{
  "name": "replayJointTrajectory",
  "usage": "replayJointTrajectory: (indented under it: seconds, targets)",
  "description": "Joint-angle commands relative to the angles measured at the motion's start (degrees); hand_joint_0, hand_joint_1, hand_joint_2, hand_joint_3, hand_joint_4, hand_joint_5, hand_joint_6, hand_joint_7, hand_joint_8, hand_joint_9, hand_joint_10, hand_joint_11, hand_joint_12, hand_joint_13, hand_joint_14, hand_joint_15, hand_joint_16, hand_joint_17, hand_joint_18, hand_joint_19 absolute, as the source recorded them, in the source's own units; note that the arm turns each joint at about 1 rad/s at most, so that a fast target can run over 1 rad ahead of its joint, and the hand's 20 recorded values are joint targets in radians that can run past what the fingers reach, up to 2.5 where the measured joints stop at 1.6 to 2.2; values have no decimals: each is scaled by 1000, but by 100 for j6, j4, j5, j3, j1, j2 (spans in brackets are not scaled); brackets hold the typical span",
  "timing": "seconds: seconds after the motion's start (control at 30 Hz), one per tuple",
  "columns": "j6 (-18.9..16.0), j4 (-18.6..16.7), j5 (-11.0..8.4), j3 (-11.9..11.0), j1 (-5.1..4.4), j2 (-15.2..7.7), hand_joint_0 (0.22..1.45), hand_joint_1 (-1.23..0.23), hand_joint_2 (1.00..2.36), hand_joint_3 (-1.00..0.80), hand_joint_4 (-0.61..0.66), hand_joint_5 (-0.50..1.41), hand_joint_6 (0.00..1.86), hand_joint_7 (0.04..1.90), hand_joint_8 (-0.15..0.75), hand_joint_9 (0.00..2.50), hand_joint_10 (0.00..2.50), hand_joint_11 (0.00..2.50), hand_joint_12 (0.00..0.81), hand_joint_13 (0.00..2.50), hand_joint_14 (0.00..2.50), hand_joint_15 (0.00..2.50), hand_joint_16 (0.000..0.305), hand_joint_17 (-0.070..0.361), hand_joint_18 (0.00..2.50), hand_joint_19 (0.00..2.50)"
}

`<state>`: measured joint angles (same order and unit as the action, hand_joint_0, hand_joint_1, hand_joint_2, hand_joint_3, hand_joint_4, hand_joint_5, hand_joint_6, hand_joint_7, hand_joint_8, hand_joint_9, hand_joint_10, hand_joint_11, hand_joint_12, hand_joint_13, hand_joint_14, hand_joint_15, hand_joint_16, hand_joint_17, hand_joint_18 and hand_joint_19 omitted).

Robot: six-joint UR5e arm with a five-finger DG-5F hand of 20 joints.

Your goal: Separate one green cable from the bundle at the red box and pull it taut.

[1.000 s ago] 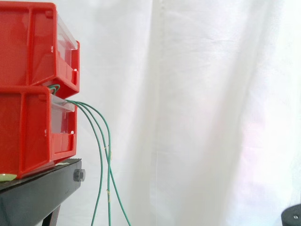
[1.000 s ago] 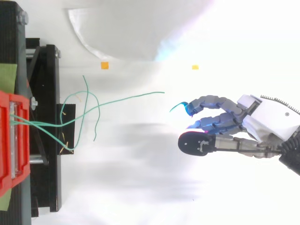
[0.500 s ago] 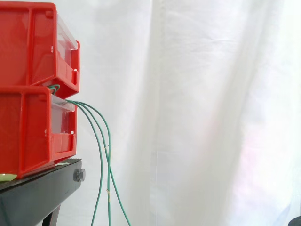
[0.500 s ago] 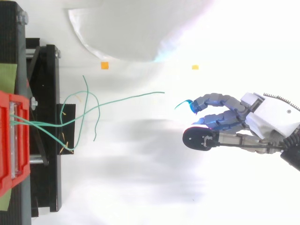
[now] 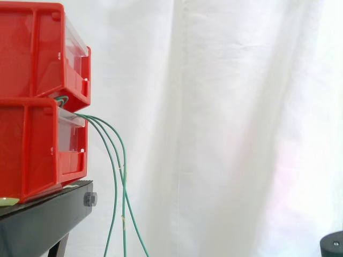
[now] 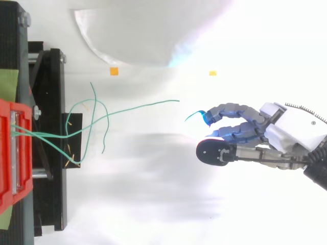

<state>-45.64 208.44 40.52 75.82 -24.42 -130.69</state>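
- Far left, side view: two red bins stacked, the top bin (image 5: 32, 48) sitting on the lower bin (image 5: 27, 150), both on the black stand (image 5: 43, 225).
- The green cables (image 5: 116, 176) come out at the seam between the two bins, arch over the lower bin's front and droop past the stand's edge, off the bottom of the view. They hang slack, close together, against the white curtain (image 5: 241, 107).
- From above, the same bundle leaves the bin's front at the left edge and runs right across the stand with its strands already spreading apart, then fans out over the white floor.
- One strand loops up and away, another drops down and ends free, and shorter ends lie by the stand's foot.
- The long cable (image 6: 138, 107) reaches furthest right in a gentle rising sweep. Its tip lies loose on the floor and nothing is touching it.
- Two small orange squares sit on the floor higher up in the view, one (image 6: 114, 71) above the loops and one (image 6: 212, 73) further right.
- Then a clear gap of bare floor, and the hand (image 6: 240, 133) comes in from the right edge, pointing left toward the bundle and well apart from it.
- The long cable's tip is the nearest part of the bundle, up and to the left of the hand, and the two do not touch.
- The short teal curve at the hand's leading end is the lit edge of its fingertip, apart from the bundle.
- The hand is open and isn't gripping any strand.
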Motion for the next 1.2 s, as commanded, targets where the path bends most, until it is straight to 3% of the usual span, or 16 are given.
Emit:
replayJointTrajectory:
  seconds: [0.0, 0.43, 1.17]
  targets:
    - [-16, 4, 17, -59, -1, 0, 559, -649, 1000, -500, 125, -200, 501, 678, 158, 793, 13, 594, 353, 900, 13, 538, 31, 70, 306, 681]
    - [-68, 39, 17, -59, 8, 9, 560, -650, 1000, -500, 133, -196, 502, 682, 163, 881, 14, 759, 369, 947, 14, 542, 32, 73, 384, 692]
    - [-68, 83, 17, -94, -1, 0, 562, -653, 1000, -500, 137, -193, 502, 687, 161, 896, 16, 780, 365, 965, 16, 551, 33, 74, 413, 690]
